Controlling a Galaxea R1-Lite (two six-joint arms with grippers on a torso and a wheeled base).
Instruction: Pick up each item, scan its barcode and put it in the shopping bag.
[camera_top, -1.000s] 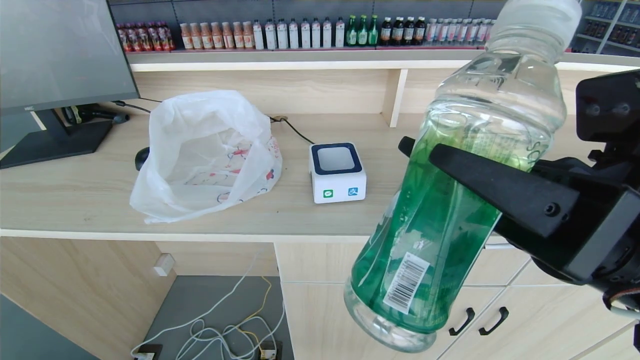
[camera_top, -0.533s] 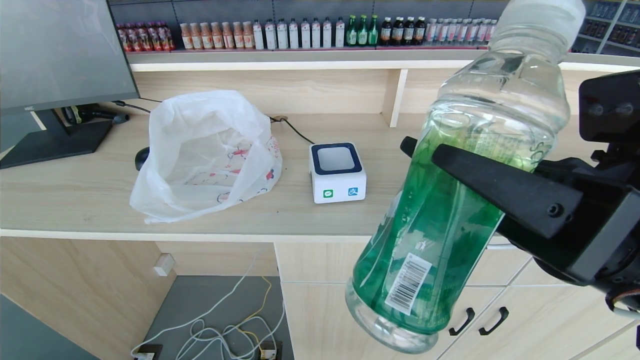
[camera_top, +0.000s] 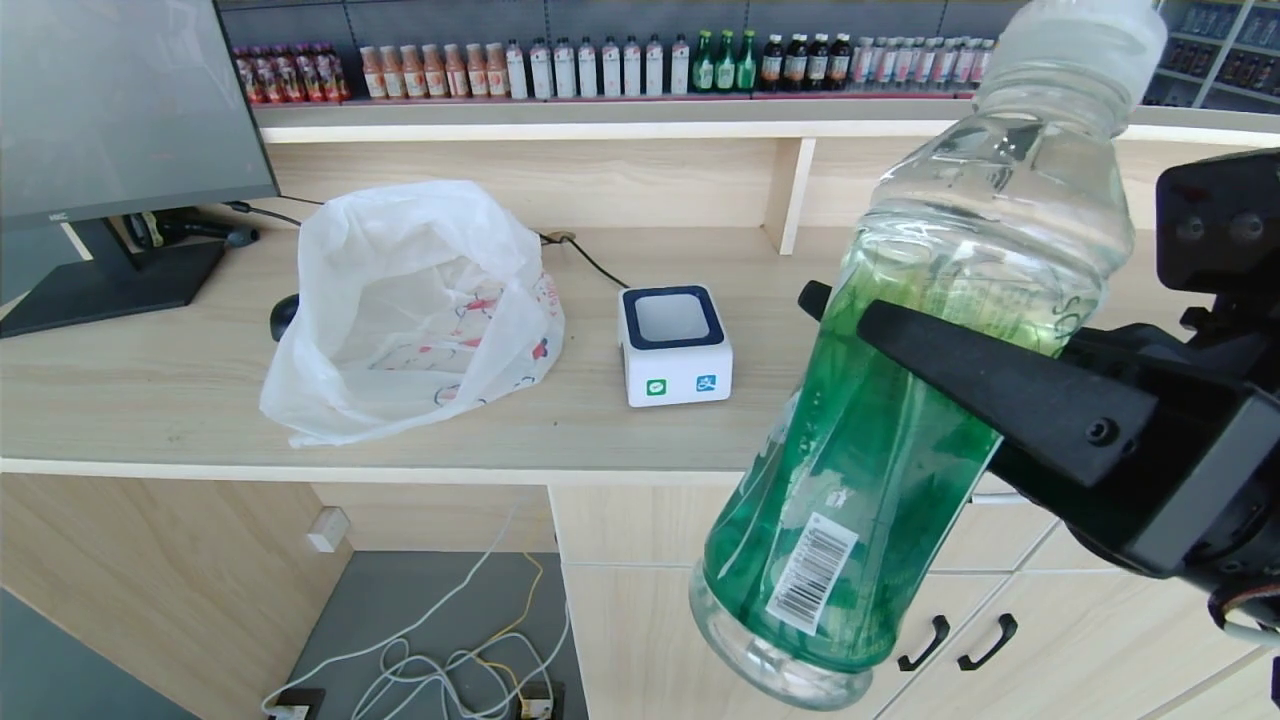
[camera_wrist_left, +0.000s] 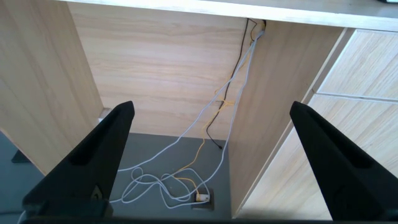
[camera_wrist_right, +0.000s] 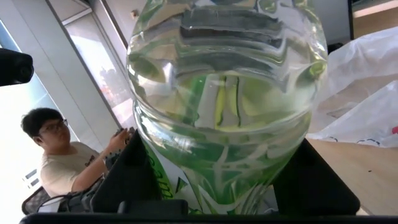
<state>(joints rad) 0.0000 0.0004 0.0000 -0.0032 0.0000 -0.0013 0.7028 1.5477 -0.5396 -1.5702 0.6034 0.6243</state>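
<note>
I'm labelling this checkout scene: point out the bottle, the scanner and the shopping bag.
bottle (camera_top: 850, 460), head view, on its green label.
scanner (camera_top: 676, 375), head view, on its white front face.
shopping bag (camera_top: 400, 230), head view, on its white plastic wall.

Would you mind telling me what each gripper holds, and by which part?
The right gripper grips the green-labelled drink bottle around its middle; the left gripper is open and empty.
</note>
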